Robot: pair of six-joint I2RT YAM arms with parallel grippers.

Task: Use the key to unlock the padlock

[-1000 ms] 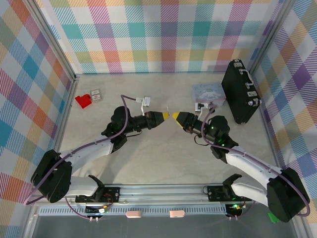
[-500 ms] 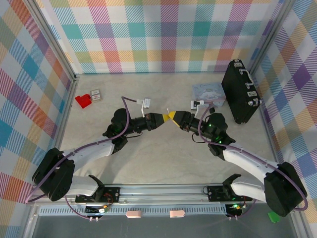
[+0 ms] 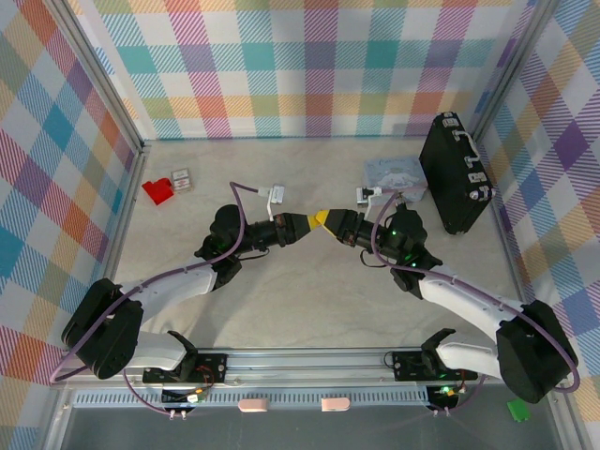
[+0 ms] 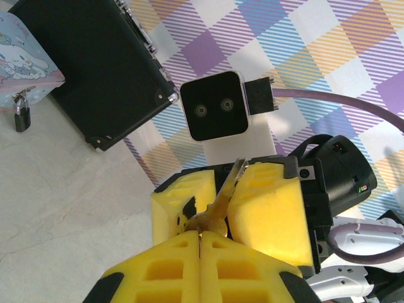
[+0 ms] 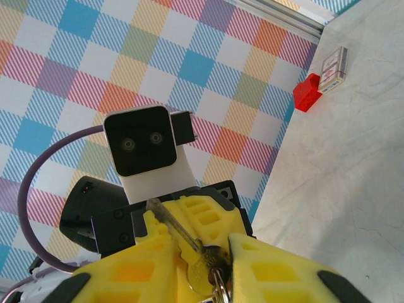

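Note:
A brass key (image 4: 218,208) stands up between two yellow-tipped grippers that meet nose to nose at mid-table. My left gripper (image 3: 314,221) is shut on the key's round head (image 4: 208,222). My right gripper (image 3: 330,219) faces it, with its fingers (image 4: 271,208) closed in on either side of the key. In the right wrist view the key (image 5: 205,268) sits between the right gripper's (image 5: 205,245) pads, a ring hanging from its head. The small padlock (image 4: 22,117) hangs at the pastel tin (image 4: 25,47), far from both grippers.
A black briefcase (image 3: 457,183) stands at the back right beside the pastel tin (image 3: 394,173). A red plastic piece (image 3: 157,191) and a small card box (image 3: 181,179) lie at the back left. Checked walls ring the table.
My right gripper has moved left until it met the left gripper's tip, and its jaws have closed in round the key. The left gripper has kept its hold and barely moved.

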